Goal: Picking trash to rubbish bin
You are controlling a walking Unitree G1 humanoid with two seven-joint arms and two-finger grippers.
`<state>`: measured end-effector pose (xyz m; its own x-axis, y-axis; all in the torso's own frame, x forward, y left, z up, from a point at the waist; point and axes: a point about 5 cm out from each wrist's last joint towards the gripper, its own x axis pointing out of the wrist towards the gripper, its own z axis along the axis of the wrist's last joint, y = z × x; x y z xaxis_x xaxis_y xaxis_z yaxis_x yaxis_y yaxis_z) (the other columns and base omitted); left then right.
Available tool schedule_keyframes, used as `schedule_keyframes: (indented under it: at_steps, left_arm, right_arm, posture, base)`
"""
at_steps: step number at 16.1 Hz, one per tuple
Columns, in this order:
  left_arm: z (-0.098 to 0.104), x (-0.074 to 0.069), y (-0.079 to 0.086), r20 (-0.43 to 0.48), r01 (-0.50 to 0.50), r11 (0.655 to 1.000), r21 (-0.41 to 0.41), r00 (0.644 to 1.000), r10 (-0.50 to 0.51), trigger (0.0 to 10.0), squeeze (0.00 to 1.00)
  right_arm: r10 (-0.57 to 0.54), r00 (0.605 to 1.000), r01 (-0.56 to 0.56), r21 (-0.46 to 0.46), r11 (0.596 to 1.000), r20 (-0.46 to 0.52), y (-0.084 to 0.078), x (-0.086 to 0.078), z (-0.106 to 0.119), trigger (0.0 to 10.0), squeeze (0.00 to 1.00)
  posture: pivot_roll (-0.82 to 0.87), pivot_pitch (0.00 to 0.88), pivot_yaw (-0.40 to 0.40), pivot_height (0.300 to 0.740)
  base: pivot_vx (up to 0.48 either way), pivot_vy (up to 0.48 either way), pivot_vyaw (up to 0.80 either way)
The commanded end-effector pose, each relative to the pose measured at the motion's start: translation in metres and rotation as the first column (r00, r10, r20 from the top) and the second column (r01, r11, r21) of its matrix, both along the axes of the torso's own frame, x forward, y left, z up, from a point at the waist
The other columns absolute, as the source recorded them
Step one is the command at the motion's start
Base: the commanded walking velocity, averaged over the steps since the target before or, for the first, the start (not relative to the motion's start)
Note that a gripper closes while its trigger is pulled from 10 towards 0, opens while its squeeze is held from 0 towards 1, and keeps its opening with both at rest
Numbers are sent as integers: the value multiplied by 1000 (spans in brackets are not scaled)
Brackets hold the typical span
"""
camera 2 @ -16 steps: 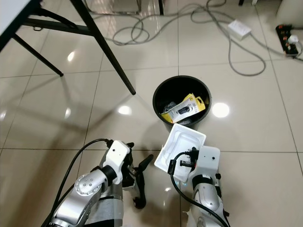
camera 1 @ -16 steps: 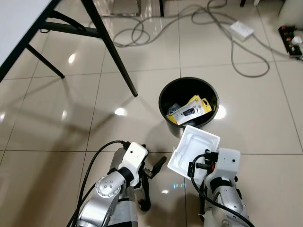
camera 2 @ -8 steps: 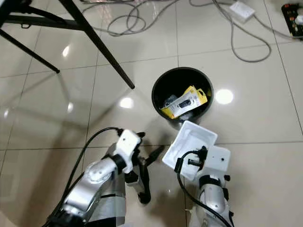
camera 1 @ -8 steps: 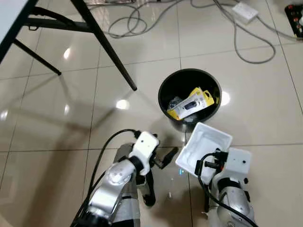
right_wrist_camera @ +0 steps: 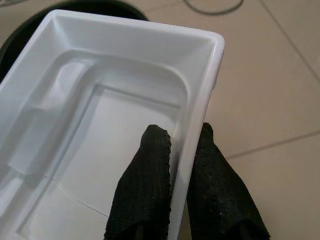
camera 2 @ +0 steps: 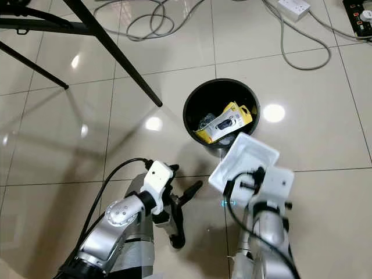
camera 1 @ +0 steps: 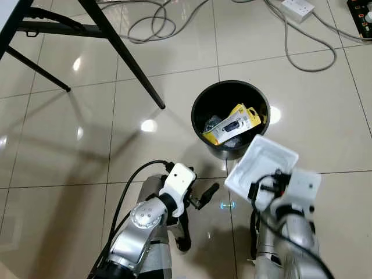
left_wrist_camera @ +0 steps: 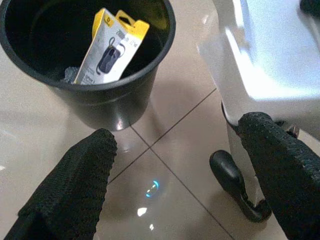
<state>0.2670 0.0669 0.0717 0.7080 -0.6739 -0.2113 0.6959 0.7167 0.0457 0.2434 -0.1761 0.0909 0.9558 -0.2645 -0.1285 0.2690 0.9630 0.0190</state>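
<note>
A round black rubbish bin [camera 1: 231, 119] stands on the tiled floor, with a yellow and white package [camera 1: 232, 124] and other scraps inside. My right gripper [right_wrist_camera: 182, 137] is shut on the rim of a white plastic tray [camera 1: 261, 165]. The tray hangs tilted in the air, its far corner just over the bin's near rim. Low over the floor, near and to the left of the bin, my left gripper [camera 1: 197, 218] is open with nothing between its fingers. In the left wrist view the bin [left_wrist_camera: 85, 50] and the tray [left_wrist_camera: 270, 55] lie ahead of it.
Black table legs [camera 1: 125, 55] slant across the floor to the far left of the bin. Grey cables [camera 1: 168, 23] loop behind it, with a white adapter [camera 1: 296, 7] and a power strip [camera 1: 361, 9] at the far right.
My right arm has carried the tray up and forward until its corner reaches the bin's near rim. The camera has tipped and moved closer. The left gripper stays open near the floor.
</note>
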Motion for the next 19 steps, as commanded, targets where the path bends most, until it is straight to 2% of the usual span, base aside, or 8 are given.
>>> schedule_keyframes:
  at_steps: [1,2,5,10,13,19]
  left_arm:
    - [-12,-7,12,-36,-28,999,42,999,30,10000,0]
    - [-13,-6,23,-28,-66,996,68,997,68,10000,0]
    - [-16,-5,44,-31,-128,986,103,991,132,10000,0]
    - [-12,-16,62,-33,-156,982,107,987,160,10000,0]
    - [-7,-19,70,-24,-171,978,117,984,175,10000,0]
    - [12,-29,89,-2,-194,970,145,981,196,10000,0]
  right_arm:
    - [-16,1000,16,-10,1000,-27,-8,0,-6,10000,0]
    - [-19,1000,19,-29,999,3,-15,10,1,10000,0]
    - [-49,997,54,-74,996,66,-31,27,18,10000,0]
    - [-70,990,85,-123,989,119,-51,50,34,10000,0]
    - [-28,989,49,-147,988,142,-52,63,41,10000,0]
    - [56,975,-16,-184,983,213,-47,104,69,10000,0]
  posture:
    - [-39,458,239,562]
    - [-22,455,234,562]
    - [4,452,227,562]
    - [90,461,222,562]
    - [117,469,230,562]
    - [212,506,257,562]
  base:
    - [0,0,0]
    - [0,0,0]
    - [0,0,0]
    - [0,0,0]
    - [0,0,0]
    - [0,0,0]
